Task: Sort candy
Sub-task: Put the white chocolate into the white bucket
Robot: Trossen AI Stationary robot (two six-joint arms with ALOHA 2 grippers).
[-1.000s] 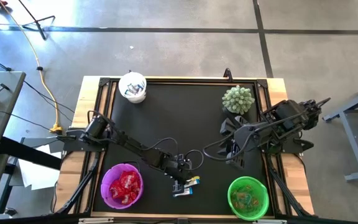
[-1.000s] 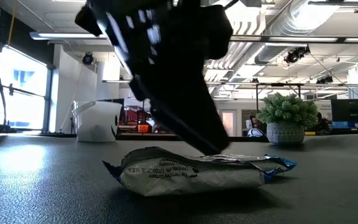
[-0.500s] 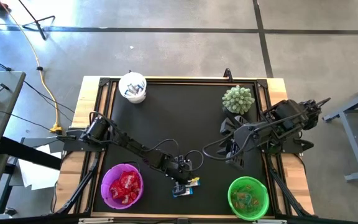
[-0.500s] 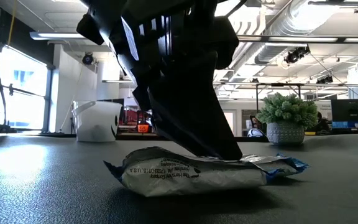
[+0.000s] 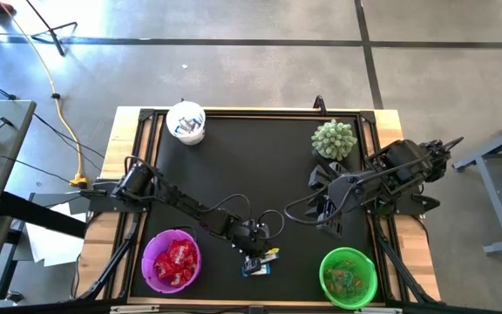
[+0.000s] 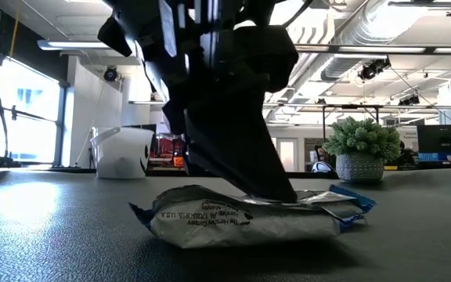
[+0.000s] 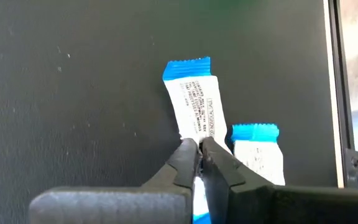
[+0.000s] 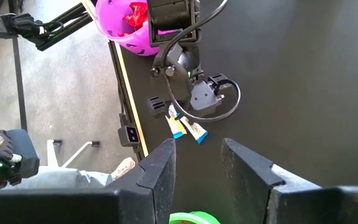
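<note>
Two blue-and-white candy bars lie on the black table near its front edge. My left gripper [image 7: 197, 152] stands over one bar [image 7: 194, 102], shut on it; in the low view that bar [image 6: 233, 219] lies flat on the table. The second bar [image 7: 257, 155] lies just beside it, untouched. In the high view my left gripper [image 5: 255, 258] is between the purple bowl [image 5: 149, 253] and the green bowl [image 5: 325, 264]. My right gripper [image 8: 197, 162] hangs open over the table's right side with nothing between its fingers. My left gripper pinches the bar's wrapper about midway along its length [image 7: 193, 138] between its two fingertips. The fingers [image 6: 276, 188] come from above, slanting down onto the bar's top. The bar lies on the table under them.
The purple bowl holds red candy and the green bowl holds greenish candy. A white cup [image 5: 186, 122] stands at the far left and a spiky green plant [image 5: 334, 139] at the far right. The table's middle is bare black mat.
My left gripper has shut its fingers onto the blue-and-white bar, coming down a little onto it. The bar has stayed on the table, and its wrapper beside the fingertips has bunched slightly.
</note>
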